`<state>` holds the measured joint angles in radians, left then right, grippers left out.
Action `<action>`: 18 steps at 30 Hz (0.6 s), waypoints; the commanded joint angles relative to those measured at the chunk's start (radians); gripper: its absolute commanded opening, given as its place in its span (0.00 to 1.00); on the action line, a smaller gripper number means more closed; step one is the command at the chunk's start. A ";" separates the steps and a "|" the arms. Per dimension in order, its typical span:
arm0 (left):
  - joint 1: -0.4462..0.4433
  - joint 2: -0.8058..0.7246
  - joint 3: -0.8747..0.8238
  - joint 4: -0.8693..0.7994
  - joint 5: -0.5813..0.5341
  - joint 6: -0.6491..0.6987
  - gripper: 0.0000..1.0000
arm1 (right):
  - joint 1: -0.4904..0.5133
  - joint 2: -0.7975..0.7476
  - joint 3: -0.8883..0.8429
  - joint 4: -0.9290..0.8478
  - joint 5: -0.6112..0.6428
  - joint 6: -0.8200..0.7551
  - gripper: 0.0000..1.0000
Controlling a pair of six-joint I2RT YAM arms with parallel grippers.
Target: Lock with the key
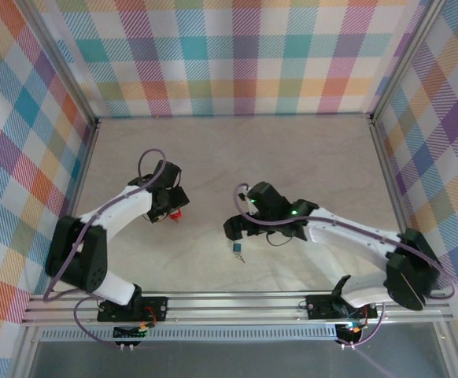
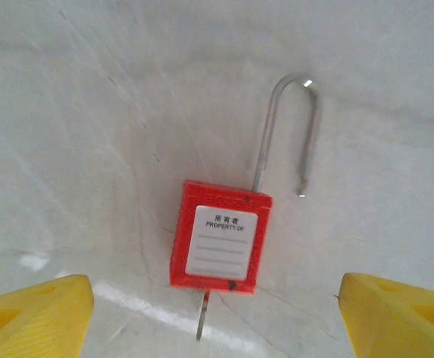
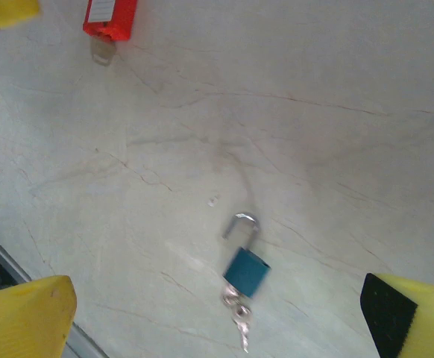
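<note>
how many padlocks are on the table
2. The red padlock lies left of centre on the table, shackle open. The blue padlock lies near the middle, closer to the front edge, with keys attached. I see no others.

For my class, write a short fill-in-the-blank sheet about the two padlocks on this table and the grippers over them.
1. The long-shackled padlock below the left gripper has a ____ body.
2. Its white label reads "PROPERTY ____".
3. The small padlock below the right gripper has a ____ body, with keys at its base.
4. Both grippers' jaws stand ____.
Missing words: red, OF, blue, open.
</note>
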<state>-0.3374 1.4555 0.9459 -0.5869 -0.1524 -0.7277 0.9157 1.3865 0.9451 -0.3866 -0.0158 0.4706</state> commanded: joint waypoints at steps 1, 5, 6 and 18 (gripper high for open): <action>0.016 -0.159 0.017 -0.135 -0.066 0.011 0.87 | 0.052 0.117 0.134 0.021 0.020 0.048 0.99; 0.064 -0.318 0.051 -0.240 -0.099 0.031 0.89 | 0.100 0.267 0.282 -0.006 0.069 0.049 0.99; 0.083 -0.348 0.062 -0.263 -0.097 0.041 0.89 | 0.105 0.296 0.310 0.000 0.065 0.049 0.99; 0.273 -0.596 0.110 -0.362 -0.123 0.146 0.93 | 0.131 0.705 0.816 -0.200 0.144 0.088 0.92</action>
<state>-0.0795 0.9192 1.0435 -0.9001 -0.2348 -0.6144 1.0348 2.0251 1.6444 -0.4812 0.0799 0.5404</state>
